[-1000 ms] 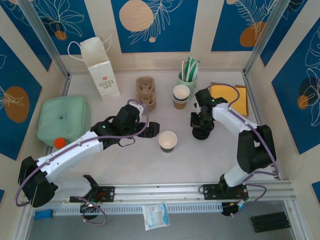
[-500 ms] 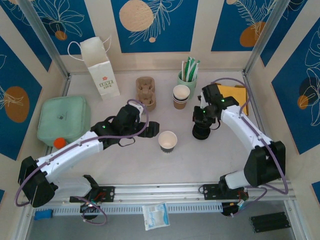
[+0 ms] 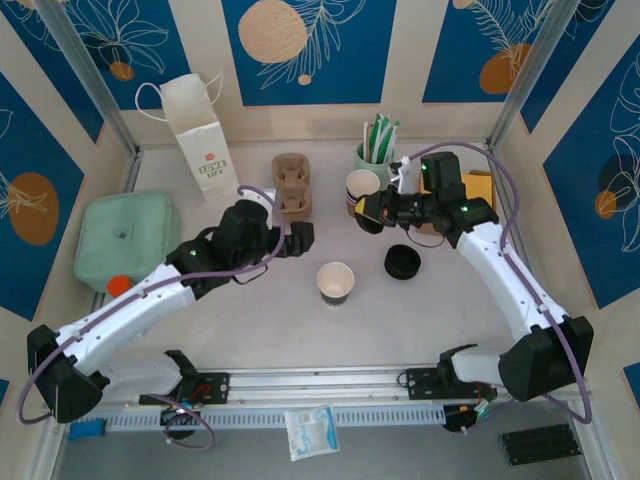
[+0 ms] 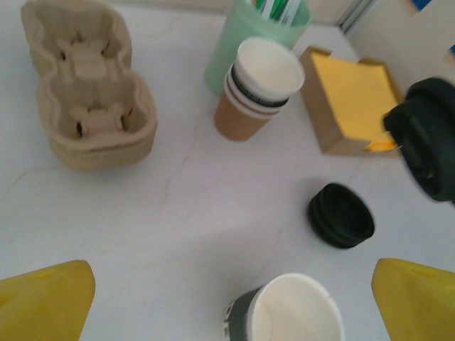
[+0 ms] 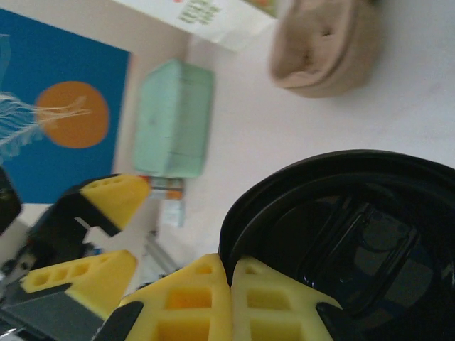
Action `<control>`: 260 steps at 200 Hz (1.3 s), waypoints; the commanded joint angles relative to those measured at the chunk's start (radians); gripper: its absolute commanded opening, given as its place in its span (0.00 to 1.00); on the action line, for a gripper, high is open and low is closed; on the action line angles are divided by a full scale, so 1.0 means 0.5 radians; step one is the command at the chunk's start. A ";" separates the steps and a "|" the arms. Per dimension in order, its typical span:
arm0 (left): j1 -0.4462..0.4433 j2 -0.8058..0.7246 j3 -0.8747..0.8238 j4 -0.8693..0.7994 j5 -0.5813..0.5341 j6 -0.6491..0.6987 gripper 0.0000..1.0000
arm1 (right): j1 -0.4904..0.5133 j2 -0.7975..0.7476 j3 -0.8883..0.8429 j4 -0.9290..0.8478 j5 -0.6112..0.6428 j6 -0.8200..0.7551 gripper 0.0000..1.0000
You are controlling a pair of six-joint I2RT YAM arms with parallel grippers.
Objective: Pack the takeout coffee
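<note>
At the middle of the surface [image 3: 400, 320] stands the coffee cup [image 3: 335, 283], uncapped. The right end effector [image 5: 229, 284] is clenched on a black lid [image 5: 341, 234], held aloft; the left end effector [image 3: 298, 237] hangs released.

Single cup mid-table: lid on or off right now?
Off. The cup stands upright, and its open white mouth shows from above. A black lid is pinched in the shut right claw, apart from the cup.
</note>
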 commanded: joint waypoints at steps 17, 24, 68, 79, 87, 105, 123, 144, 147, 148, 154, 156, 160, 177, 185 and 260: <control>0.116 0.021 0.108 0.222 0.346 -0.253 1.00 | -0.027 0.069 0.027 0.576 -0.477 0.414 0.00; 0.156 0.039 0.112 0.264 0.434 -0.327 0.99 | -0.030 0.077 0.019 0.658 -0.503 0.471 0.00; 0.396 0.091 -0.020 0.823 0.860 -0.892 0.99 | -0.050 0.157 -0.042 1.251 -0.650 0.860 0.00; 0.449 0.090 -0.082 1.016 0.925 -1.075 0.99 | -0.048 0.183 -0.037 1.390 -0.668 0.956 0.00; 0.478 0.091 -0.128 1.139 0.954 -1.190 0.99 | -0.047 0.211 -0.032 1.488 -0.682 1.021 0.00; 0.514 0.083 -0.214 1.395 0.975 -1.408 0.99 | -0.027 0.271 -0.001 1.685 -0.711 1.150 0.00; 0.527 0.073 -0.271 1.566 0.969 -1.552 0.99 | 0.008 0.324 0.049 1.811 -0.721 1.241 0.00; 0.528 0.058 -0.298 1.668 0.953 -1.645 0.99 | 0.070 0.380 0.121 1.878 -0.722 1.286 0.00; 0.527 0.057 -0.305 1.681 0.952 -1.661 0.99 | 0.081 0.390 0.131 1.886 -0.721 1.291 0.00; 0.529 0.056 -0.306 1.686 0.952 -1.666 0.99 | 0.086 0.391 0.135 1.888 -0.721 1.295 0.00; 0.529 0.054 -0.310 1.714 0.946 -1.692 1.00 | 0.105 0.409 0.152 1.910 -0.721 1.310 0.00; 0.528 0.052 -0.315 1.725 0.944 -1.699 0.99 | 0.110 0.414 0.158 1.917 -0.721 1.312 0.00; 0.528 0.048 -0.322 1.744 0.940 -1.718 0.99 | 0.123 0.423 0.170 1.929 -0.718 1.321 0.00; 0.528 0.037 -0.351 1.814 0.916 -1.777 0.99 | 0.161 0.462 0.202 1.989 -0.702 1.366 0.00; 0.529 0.031 -0.366 1.844 0.903 -1.807 0.99 | 0.174 0.477 0.208 2.032 -0.691 1.401 0.00; 0.528 0.063 -0.421 2.107 0.852 -1.982 1.00 | 0.265 0.546 0.226 2.264 -0.601 1.568 0.00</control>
